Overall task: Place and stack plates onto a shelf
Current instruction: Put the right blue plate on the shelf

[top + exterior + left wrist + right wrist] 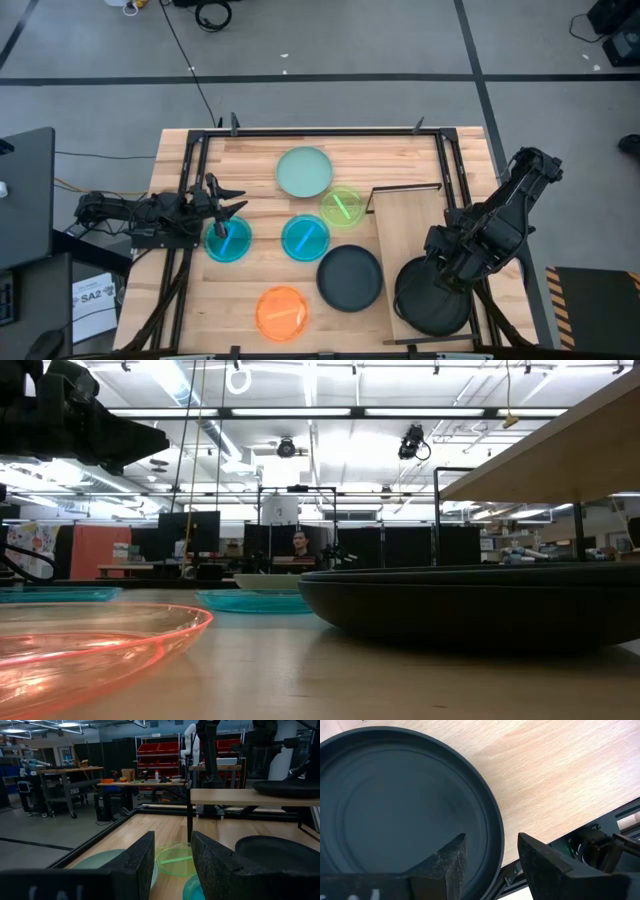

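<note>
Right hand (490,855) spread astride rim | black plate (395,800): matte, round | on shelf (560,770)

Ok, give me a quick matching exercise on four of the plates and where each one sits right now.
Things:
1. orange plate
2. mint plate
3. black plate under the right end effector
4. lime plate

Places:
A. on the shelf
B. near edge of the table, in front of the cyan plates
C. far side of the table
D. just left of the shelf's far corner

Pairs: 1-B, 2-C, 3-A, 4-D
</note>
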